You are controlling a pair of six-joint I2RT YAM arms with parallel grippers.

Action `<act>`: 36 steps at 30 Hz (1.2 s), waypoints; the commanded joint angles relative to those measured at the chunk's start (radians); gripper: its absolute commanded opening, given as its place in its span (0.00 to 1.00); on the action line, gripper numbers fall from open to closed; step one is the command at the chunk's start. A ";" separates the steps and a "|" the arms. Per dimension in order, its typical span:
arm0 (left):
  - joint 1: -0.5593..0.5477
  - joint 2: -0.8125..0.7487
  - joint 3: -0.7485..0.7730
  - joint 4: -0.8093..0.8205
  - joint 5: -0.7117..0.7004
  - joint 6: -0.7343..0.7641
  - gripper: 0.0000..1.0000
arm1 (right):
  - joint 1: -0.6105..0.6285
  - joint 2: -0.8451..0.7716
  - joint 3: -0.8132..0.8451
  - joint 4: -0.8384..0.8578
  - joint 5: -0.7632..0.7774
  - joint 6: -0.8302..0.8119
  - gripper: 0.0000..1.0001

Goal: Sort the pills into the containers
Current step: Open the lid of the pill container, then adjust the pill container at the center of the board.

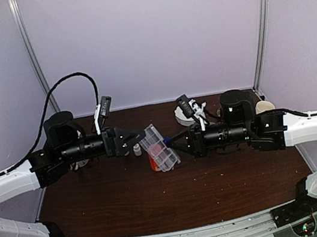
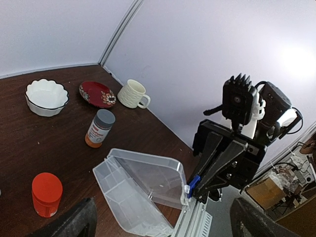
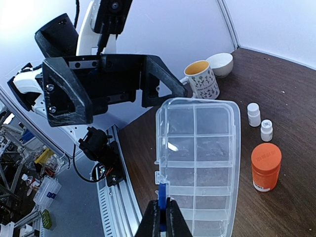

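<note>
The containers are the cells of a clear organizer box [image 3: 207,163] whose base is held up off the table. Its hinged lid [image 2: 158,180] stands partly raised. My right gripper [image 3: 162,217] is shut on the latch tab at the lid's free edge, with its blue pad against the plastic [image 2: 192,185]. In the top view the right gripper [image 1: 176,143] meets the box [image 1: 158,147] from the right. My left gripper [image 1: 144,137] hangs open just left of the box, touching nothing; its dark fingers [image 2: 74,222] sit at the bottom corners of the left wrist view. The pills are out of view.
An orange bottle [image 3: 265,167] and two tiny white bottles [image 3: 253,114] stand on the table below the box. A grey-capped amber bottle [image 2: 99,128], white bowl [image 2: 46,96], red saucer [image 2: 97,94] and cream mug [image 2: 133,94] sit further back. The metal rail [image 2: 197,219] marks the table's near edge.
</note>
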 commanded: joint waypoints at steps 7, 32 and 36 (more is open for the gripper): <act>0.002 -0.039 0.002 -0.108 -0.160 0.083 0.98 | -0.053 -0.090 0.013 -0.162 0.077 0.052 0.00; -0.122 0.201 0.088 -0.295 -0.308 0.228 0.21 | -0.163 0.072 -0.157 -0.049 0.038 0.435 0.00; -0.161 0.294 0.127 -0.298 -0.317 0.250 0.21 | -0.168 0.077 -0.185 -0.037 0.060 0.438 0.00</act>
